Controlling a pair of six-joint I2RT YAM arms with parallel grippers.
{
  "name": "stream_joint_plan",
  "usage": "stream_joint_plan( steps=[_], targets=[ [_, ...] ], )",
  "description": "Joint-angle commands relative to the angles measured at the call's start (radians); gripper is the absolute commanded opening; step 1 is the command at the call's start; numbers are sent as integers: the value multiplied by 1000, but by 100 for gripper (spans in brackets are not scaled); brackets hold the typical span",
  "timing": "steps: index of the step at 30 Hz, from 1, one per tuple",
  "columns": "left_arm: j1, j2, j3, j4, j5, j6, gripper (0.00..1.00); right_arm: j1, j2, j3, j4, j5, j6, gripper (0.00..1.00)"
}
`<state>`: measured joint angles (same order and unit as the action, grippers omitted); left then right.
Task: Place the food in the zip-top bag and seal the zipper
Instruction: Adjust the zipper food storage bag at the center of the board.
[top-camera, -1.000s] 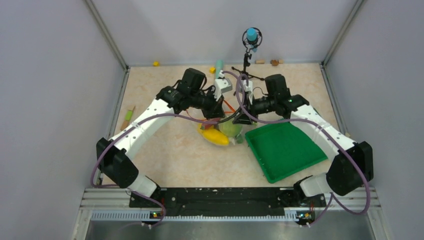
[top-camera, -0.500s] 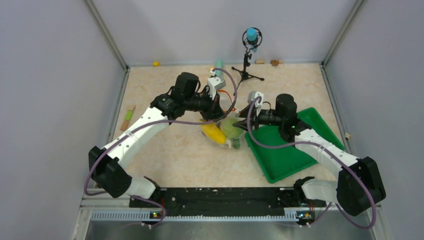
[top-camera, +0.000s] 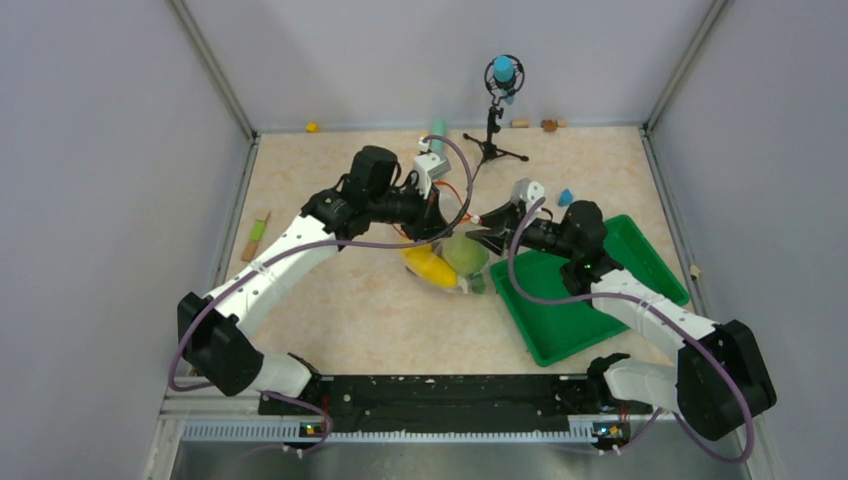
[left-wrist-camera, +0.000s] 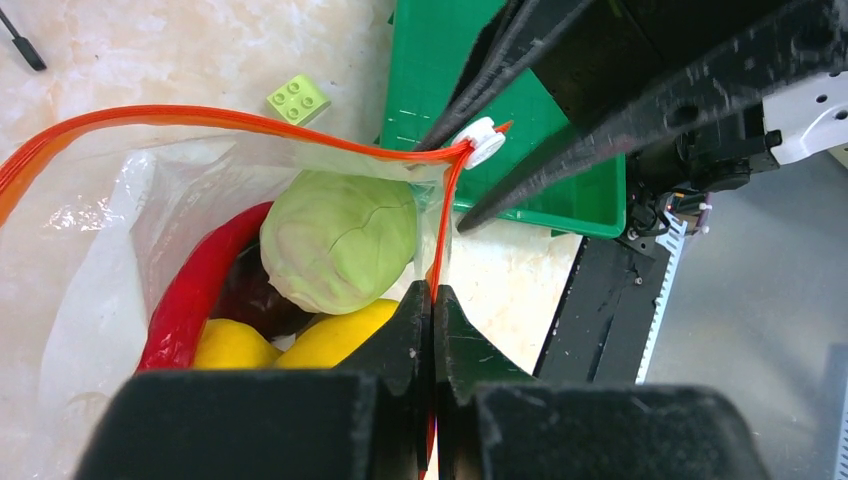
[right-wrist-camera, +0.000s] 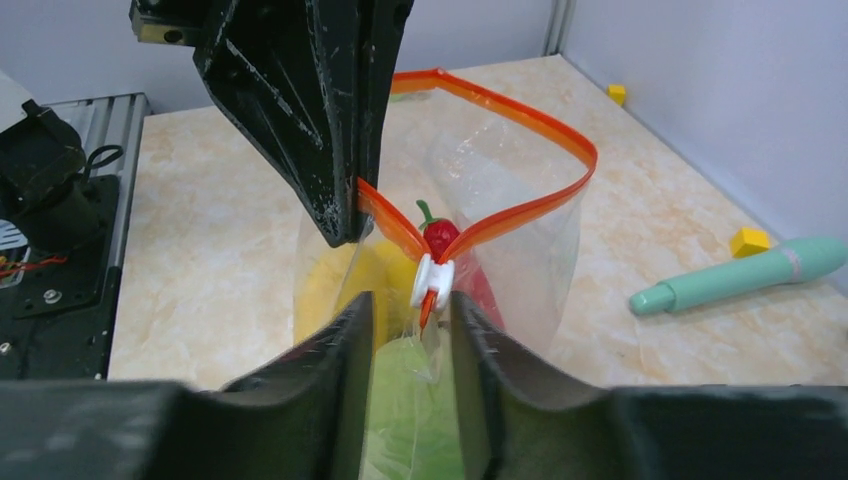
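The clear zip-top bag (top-camera: 450, 262) lies mid-table with its mouth held open. It holds the food: a green leafy ball (left-wrist-camera: 340, 240), a red chili (left-wrist-camera: 195, 290), yellow pieces (left-wrist-camera: 330, 335) and a dark red piece (left-wrist-camera: 250, 300). My left gripper (left-wrist-camera: 432, 290) is shut on the orange-red zipper (left-wrist-camera: 200, 118) strip near the bag's corner. The white slider (right-wrist-camera: 433, 283) sits at that end of the zipper (right-wrist-camera: 520, 215). My right gripper (right-wrist-camera: 410, 298) is open, with its fingertips on either side of the slider (left-wrist-camera: 482, 143), which lies close to one finger.
A green tray (top-camera: 580, 300) lies to the right of the bag, under my right arm. A teal stick (right-wrist-camera: 745, 275) and a yellow block (right-wrist-camera: 750, 241) lie beyond the bag. A lime block (left-wrist-camera: 298, 98) sits beside it. A microphone stand (top-camera: 492, 120) is at the back.
My right arm rose slightly and kept its jaws open, now level with the slider. The left arm shifted slightly left, still pinching the zipper strip.
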<state>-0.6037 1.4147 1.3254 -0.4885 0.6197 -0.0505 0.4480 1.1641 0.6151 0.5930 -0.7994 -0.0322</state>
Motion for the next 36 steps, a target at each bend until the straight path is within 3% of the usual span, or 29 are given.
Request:
stream_joint_plan(
  steps=[1, 3, 5, 13, 19, 26, 36],
  targets=[
    [2, -46, -3, 68, 18, -13, 0, -13, -4, -4, 132, 6, 78, 26],
    [2, -51, -7, 73, 19, -9, 0, -24, 15, -1, 149, -24, 112, 9],
    [4, -55, -10, 77, 14, -6, 0, -35, 29, 1, 160, -56, 138, 0],
    [3, -54, -6, 104, 3, -8, 0, -51, 8, -1, 126, -104, 94, 0],
    [4, -48, 0, 116, -2, -30, 0, -52, 10, -16, 89, -99, 55, 26],
    [3, -30, 5, 111, 25, -47, 0, -52, 9, -58, 112, -73, 38, 28],
    [3, -25, 3, 96, 42, -62, 0, -51, 78, -87, 389, -81, 162, 31]
  ],
)
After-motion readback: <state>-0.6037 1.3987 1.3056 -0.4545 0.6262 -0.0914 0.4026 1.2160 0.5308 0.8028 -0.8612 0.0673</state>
